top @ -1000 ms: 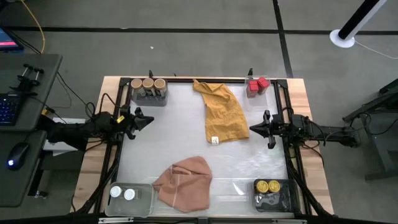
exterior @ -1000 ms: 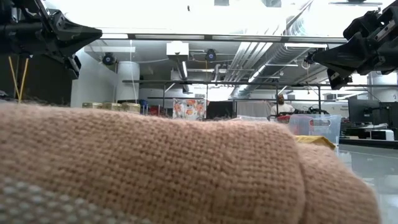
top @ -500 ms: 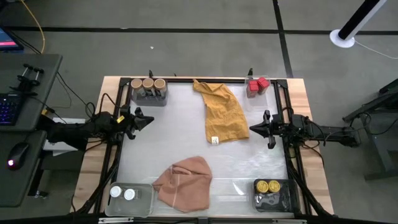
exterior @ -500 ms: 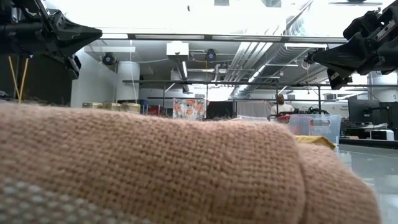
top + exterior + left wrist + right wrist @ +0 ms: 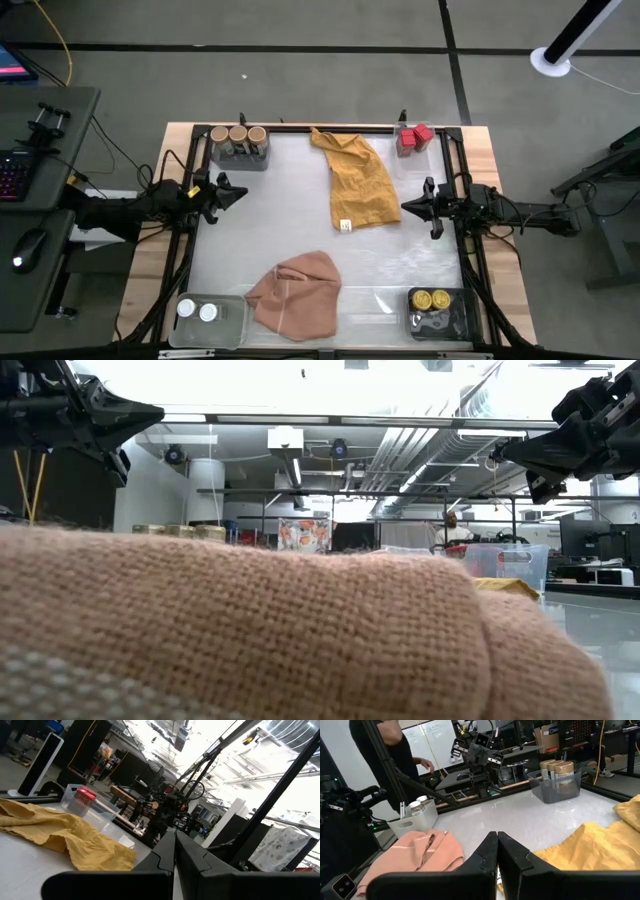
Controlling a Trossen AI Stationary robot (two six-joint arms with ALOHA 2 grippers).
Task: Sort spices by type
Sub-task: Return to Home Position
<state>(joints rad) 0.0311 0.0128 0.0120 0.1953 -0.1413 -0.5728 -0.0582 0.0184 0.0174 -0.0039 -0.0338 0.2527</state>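
Every spice sits with its own kind, one group to each corner of the high view. The three tan-lidded round jars (image 5: pixel 238 134) fill a grey plastic tray (image 5: pixel 240 157) at upper left, and the two red boxy tins (image 5: pixel 414 136) stand in a clear plastic tray (image 5: pixel 403 152) at upper right. The two white-lidded jars (image 5: pixel 197 311) are in a pale tray (image 5: pixel 232 318) at lower left, and the two yellow-lidded jars (image 5: pixel 431 299) in a dark tray (image 5: pixel 445 322) at lower right. The crumpled mustard cloth (image 5: pixel 355 182) and pink cloth (image 5: pixel 298 293) lie loose between them. The sorting looks finished, which would explain why the left gripper (image 5: pixel 236 193) at mid-left and the right gripper (image 5: pixel 410 208) at mid-right hang apart from the trays, fingers pinched together on nothing.
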